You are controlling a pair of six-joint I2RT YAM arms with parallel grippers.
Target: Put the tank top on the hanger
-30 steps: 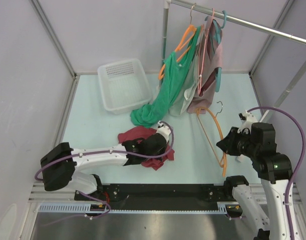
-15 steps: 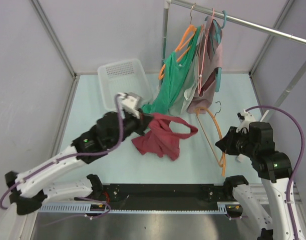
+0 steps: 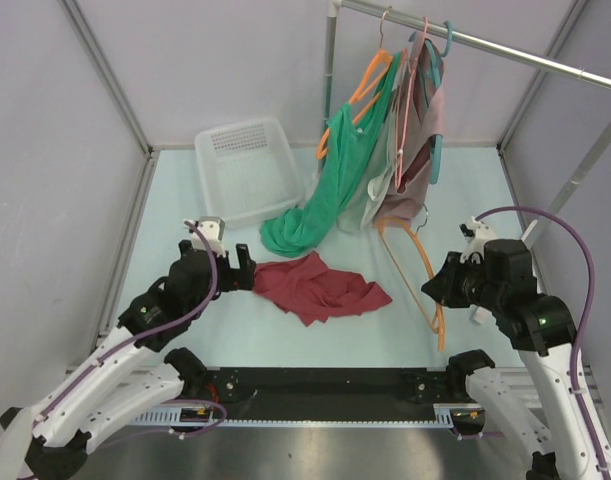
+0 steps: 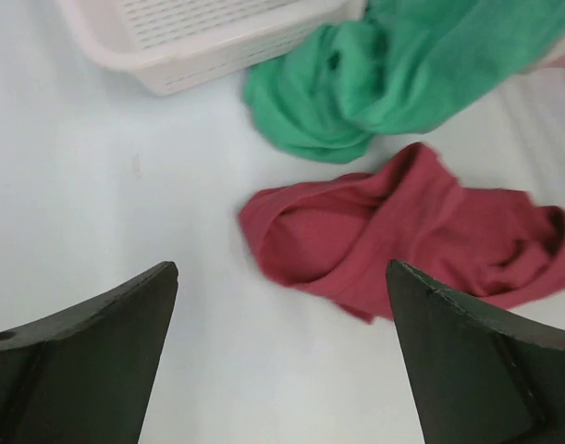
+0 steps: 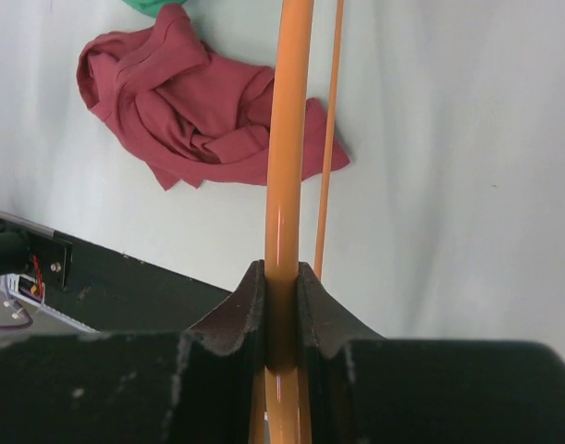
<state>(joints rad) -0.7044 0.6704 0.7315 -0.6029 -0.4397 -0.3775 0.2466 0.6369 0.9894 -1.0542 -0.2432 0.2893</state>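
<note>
The maroon tank top lies crumpled flat on the pale table, between the two arms. My left gripper hovers just left of it, open and holding nothing. In the left wrist view the tank top lies beyond the wide-apart fingers of the left gripper. My right gripper is shut on the bare orange hanger, right of the top. The right wrist view shows the hanger clamped in the right gripper, with the tank top on the table below it.
A white perforated basket stands at the back left. A long green garment trails from the rail onto the table behind the top. A pale pink garment and a teal hanger hang there too. A black base strip runs along the near edge.
My left gripper had lifted the tank top, then opened and let it go. The top now lies spread out on the table, and the left arm has drawn back left. The hanger shifted slightly left.
</note>
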